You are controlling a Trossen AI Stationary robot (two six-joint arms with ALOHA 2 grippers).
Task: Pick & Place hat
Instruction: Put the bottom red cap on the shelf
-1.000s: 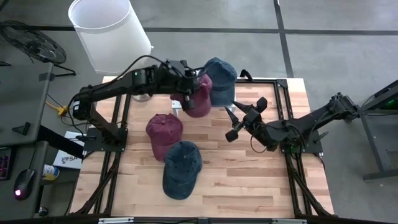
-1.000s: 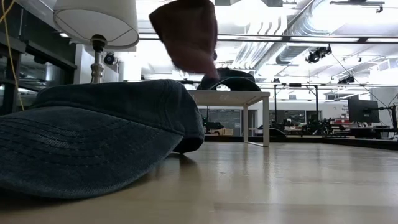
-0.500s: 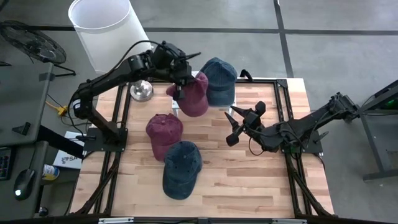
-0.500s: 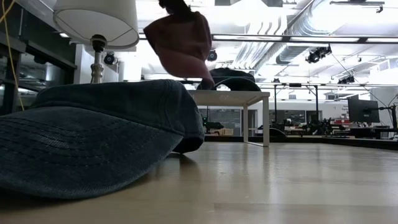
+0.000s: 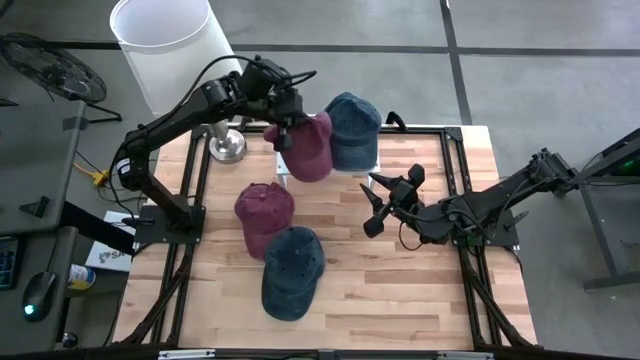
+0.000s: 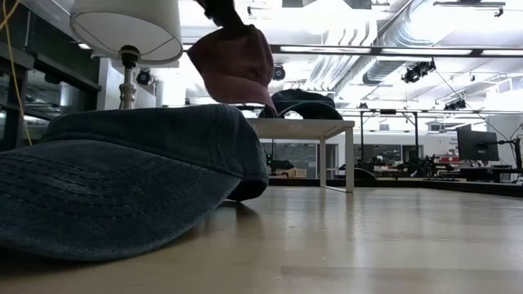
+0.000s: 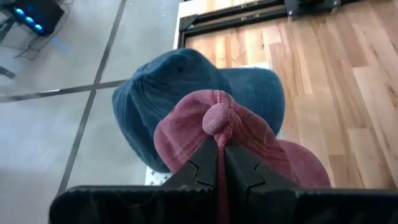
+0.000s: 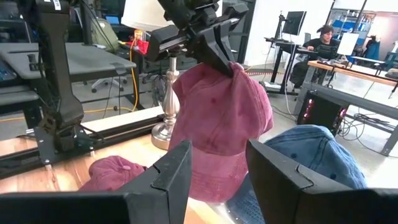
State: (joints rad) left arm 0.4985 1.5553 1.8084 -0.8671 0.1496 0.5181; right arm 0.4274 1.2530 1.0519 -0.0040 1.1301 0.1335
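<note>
Pinching the maroon fabric cap (image 5: 308, 146) by its crown, the left gripper (image 5: 284, 128) holds it aloft beside the blue denim cap (image 5: 352, 128) at the tabletop's far edge; the right gripper (image 5: 378, 204) hovers mid-tabletop, jaws partly open.

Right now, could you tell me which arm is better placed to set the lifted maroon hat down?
The left: the left gripper is shut on the maroon hat, holding it above the table's far edge. The right gripper is open, empty, mid-table.
</note>
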